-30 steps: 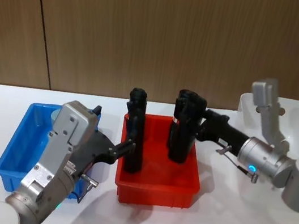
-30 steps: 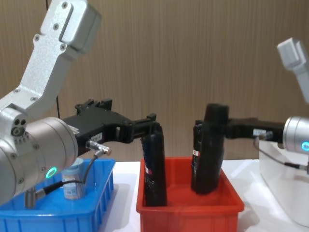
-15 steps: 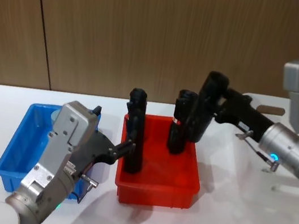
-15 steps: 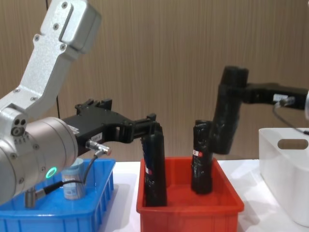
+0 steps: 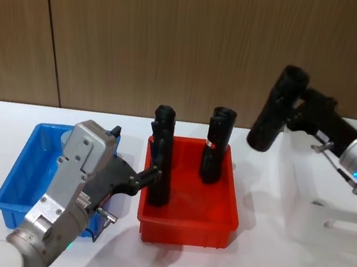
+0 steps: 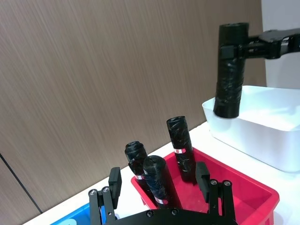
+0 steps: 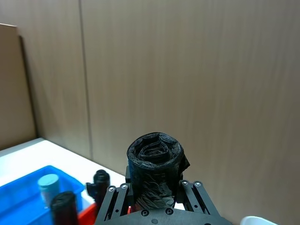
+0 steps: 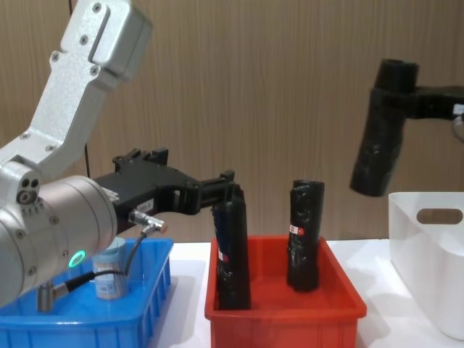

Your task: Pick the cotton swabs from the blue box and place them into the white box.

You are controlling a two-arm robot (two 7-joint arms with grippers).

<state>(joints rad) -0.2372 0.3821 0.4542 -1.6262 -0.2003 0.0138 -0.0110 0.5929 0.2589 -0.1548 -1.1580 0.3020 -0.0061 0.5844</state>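
The right hand [image 5: 292, 101] was clamped on the upper part of a tall black cylinder [image 5: 273, 110], held high and slightly tilted above the near-left rim of the white box [image 8: 428, 254], which stood at the table's right edge. That disagreed with the task, since this was no jar of swabs. The left hand [image 8: 230, 190] reached out over the red bin [image 5: 186, 216] at the table's middle, its fingers open in front of a second black cylinder [image 8: 232, 250] standing in that bin's left side; a third cylinder [image 8: 304, 235] stood upright nearer the bin's right. The cotton swabs [image 8: 109, 270], one small lidded jar, stood upright in the back of the blue box [image 5: 20, 179] toward the table's left edge, behind and to the left of the left hand. By my judgement the left arm was much the nearer to it, and would have to draw back and left to reach the jar from above.
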